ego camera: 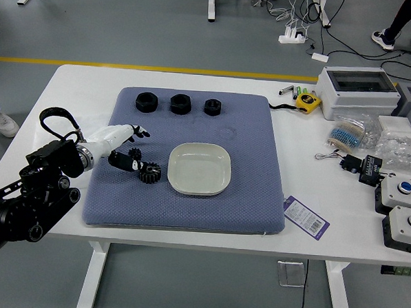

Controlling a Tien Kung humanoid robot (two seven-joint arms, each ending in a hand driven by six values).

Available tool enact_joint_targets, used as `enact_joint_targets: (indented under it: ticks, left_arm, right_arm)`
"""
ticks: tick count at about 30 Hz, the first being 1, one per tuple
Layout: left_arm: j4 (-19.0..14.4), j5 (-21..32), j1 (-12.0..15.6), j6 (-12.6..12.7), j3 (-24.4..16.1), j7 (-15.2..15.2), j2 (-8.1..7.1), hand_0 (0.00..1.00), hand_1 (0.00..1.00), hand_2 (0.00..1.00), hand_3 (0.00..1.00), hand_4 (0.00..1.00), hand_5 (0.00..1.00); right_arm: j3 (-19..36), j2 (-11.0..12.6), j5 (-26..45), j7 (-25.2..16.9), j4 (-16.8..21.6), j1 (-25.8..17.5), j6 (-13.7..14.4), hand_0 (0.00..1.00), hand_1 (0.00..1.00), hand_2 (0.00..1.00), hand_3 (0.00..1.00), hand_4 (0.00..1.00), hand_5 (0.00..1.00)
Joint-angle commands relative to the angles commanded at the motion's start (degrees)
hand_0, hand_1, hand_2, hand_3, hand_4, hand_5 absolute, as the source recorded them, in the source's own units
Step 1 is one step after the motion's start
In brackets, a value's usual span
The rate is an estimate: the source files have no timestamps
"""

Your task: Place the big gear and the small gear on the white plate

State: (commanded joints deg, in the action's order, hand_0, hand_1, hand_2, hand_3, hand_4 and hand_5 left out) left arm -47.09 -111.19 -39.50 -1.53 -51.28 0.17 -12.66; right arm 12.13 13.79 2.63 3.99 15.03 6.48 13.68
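Observation:
My left hand (138, 149) reaches in from the left over the mat, thumb and fingers spread and holding nothing. The small black gear (134, 153) lies between the spread fingers and thumb. Just right of the lower digit's tip is the big black gear (151, 173), its left edge partly covered by that tip; whether they touch I cannot tell. The white plate (199, 169) lies right of the big gear with nothing on it. My right hand does not show.
Three black nuts (180, 104) line the far part of the blue mat (251, 205). Beyond its right side are a tape measure (307, 101), a white box (357, 93), a purple tag (305, 217) and button boxes (403, 226).

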Motion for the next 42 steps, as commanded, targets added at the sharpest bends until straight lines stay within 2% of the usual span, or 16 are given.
enact_joint_targets:
  ticks: [3, 10, 16, 17, 22, 23, 28, 29, 34, 35, 42]
  left_arm:
    - [0.2, 0.2, -0.4, 0.1, -0.1, 0.1, 0.18, 0.648, 0.737, 0.821, 0.826, 0.849, 0.117]
    - [-0.6, -0.1, -1.0, -0.9, -0.4, 0.5, -0.44, 0.645, 0.733, 0.811, 0.821, 0.848, 0.140]
    - [-0.8, -0.8, -1.6, -1.2, -0.6, 0.5, -0.72, 0.643, 0.728, 0.800, 0.813, 0.836, 0.120]
    - [-0.8, -0.8, -1.7, -1.2, -0.6, 0.5, -0.73, 0.637, 0.720, 0.790, 0.798, 0.793, 0.091]
    - [-0.9, -1.7, -2.2, -1.6, -0.9, 0.3, -1.08, 0.637, 0.720, 0.790, 0.798, 0.793, 0.091]
    - [-0.9, -2.0, -2.4, -2.0, -0.6, 0.1, -1.22, 0.621, 0.715, 0.777, 0.765, 0.765, 0.039]
    - [-1.6, -2.7, -2.9, -3.5, 0.7, -0.2, -1.70, 0.621, 0.715, 0.777, 0.765, 0.765, 0.039]
    - [-1.7, -2.8, -2.9, -3.7, 0.9, -0.3, -1.76, 0.620, 0.715, 0.775, 0.782, 0.772, 0.002]
    - [-1.6, -3.8, -3.4, -4.2, 1.4, -0.5, -1.97, 0.620, 0.715, 0.775, 0.782, 0.772, 0.002]
    - [-1.6, -4.1, -3.5, -4.3, 1.6, -0.6, -2.02, 0.606, 0.712, 0.773, 0.791, 0.739, 0.002]
    - [-0.6, -6.0, -4.4, -4.5, 3.8, -1.3, -2.25, 0.594, 0.707, 0.769, 0.786, 0.720, 0.002]
  right_arm:
    - [0.1, 0.0, -0.1, 0.0, 0.0, 0.0, 0.0, 0.681, 0.657, 0.738, 0.589, 0.802, 0.714]
    - [0.3, 0.0, -0.4, 0.1, 0.0, -0.2, 0.1, 0.681, 0.656, 0.737, 0.589, 0.802, 0.713]
    - [0.3, 0.0, -0.4, 0.1, 0.0, -0.2, 0.1, 0.681, 0.656, 0.737, 0.588, 0.801, 0.713]
    - [0.3, 0.0, -0.4, 0.1, 0.0, -0.2, 0.1, 0.681, 0.656, 0.737, 0.588, 0.801, 0.713]
    - [0.0, 0.0, 0.2, 0.0, 0.0, -0.1, 0.1, 0.681, 0.656, 0.737, 0.588, 0.801, 0.713]
    - [-0.1, 0.0, 0.4, -0.1, 0.0, 0.0, 0.1, 0.681, 0.656, 0.737, 0.587, 0.801, 0.714]
    - [-0.1, 0.0, 0.4, -0.1, 0.0, 0.1, 0.0, 0.681, 0.656, 0.737, 0.587, 0.801, 0.714]
    - [-0.1, 0.0, 0.4, -0.1, 0.0, 0.2, 0.0, 0.681, 0.656, 0.737, 0.587, 0.801, 0.714]
    - [-0.1, 0.0, 0.3, 0.0, 0.0, 0.3, 0.0, 0.681, 0.656, 0.737, 0.587, 0.801, 0.714]
    - [-0.1, 0.1, 0.3, 0.0, 0.0, 0.3, 0.0, 0.680, 0.657, 0.737, 0.587, 0.800, 0.715]
    - [-0.1, 0.1, 0.3, 0.0, 0.1, 0.4, 0.1, 0.681, 0.657, 0.736, 0.585, 0.800, 0.715]
